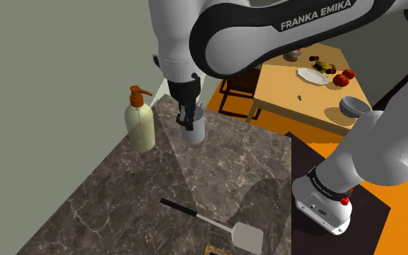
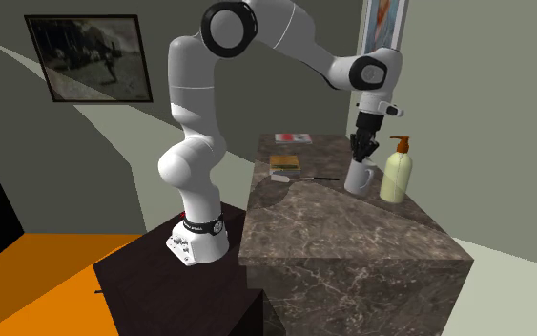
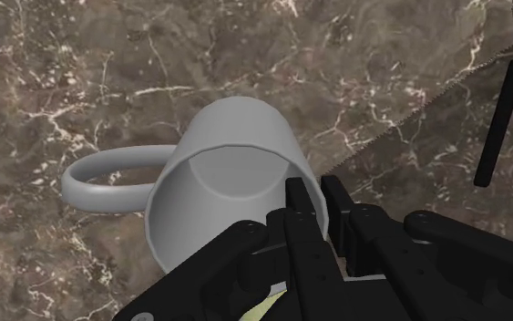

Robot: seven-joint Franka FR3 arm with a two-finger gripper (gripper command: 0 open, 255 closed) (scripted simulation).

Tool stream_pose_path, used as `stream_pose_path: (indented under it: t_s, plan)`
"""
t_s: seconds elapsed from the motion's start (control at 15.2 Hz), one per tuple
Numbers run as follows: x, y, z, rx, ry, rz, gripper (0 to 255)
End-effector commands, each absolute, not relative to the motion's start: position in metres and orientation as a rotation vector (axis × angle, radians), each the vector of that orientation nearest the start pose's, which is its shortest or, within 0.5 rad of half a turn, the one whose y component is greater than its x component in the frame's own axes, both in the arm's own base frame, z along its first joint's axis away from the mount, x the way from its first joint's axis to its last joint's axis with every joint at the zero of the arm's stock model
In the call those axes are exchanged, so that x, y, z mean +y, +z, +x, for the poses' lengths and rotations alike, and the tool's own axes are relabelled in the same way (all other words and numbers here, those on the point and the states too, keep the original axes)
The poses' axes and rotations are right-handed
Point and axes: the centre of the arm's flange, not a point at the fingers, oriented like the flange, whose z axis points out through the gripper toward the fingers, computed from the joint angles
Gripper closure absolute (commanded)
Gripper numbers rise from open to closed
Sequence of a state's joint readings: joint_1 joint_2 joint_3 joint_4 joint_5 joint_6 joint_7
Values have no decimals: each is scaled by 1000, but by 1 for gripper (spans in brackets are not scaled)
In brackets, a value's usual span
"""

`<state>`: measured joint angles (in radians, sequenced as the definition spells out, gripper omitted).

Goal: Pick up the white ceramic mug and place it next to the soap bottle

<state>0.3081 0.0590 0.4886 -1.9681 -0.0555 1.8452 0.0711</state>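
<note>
The white Franka arm (image 2: 195, 115) rose from its dark box stand, arched over and reached across the dark brown marble-patterned counter (image 1: 122, 195), its wrist turned so that the all-black two-finger gripper (image 1: 188, 119) pointed straight down. Its fingers (image 3: 297, 205) were pinched on the wall of a pale grey-white cylindrical mug (image 1: 193, 132) at the rim, one inside the cup and one outside, on the side away from its loop handle. In the shoulder view the arm's upper links were cut off by the top edge, and the fingertips were partly hidden at the mug's rim. In the wrist view the mug's base lay behind its own body, so whether it rested on the counter or hung just clear could not be told. The mug stood upright, plain and smooth-walled, just beside a pale yellow-green soap bottle with an orange pump (image 1: 140, 123) and apart from it. A black-handled spatula with a grey blade (image 1: 217, 223) lay well apart, nearer the stand.
</note>
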Motion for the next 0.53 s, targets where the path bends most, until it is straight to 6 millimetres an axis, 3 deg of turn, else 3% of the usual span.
stream_pose_path:
  t_s: [0.0,0.46]
  plan:
    - [386,421,389,-1178,239,-3006,255]
    - [386,383,389,-1178,239,-3006,255]
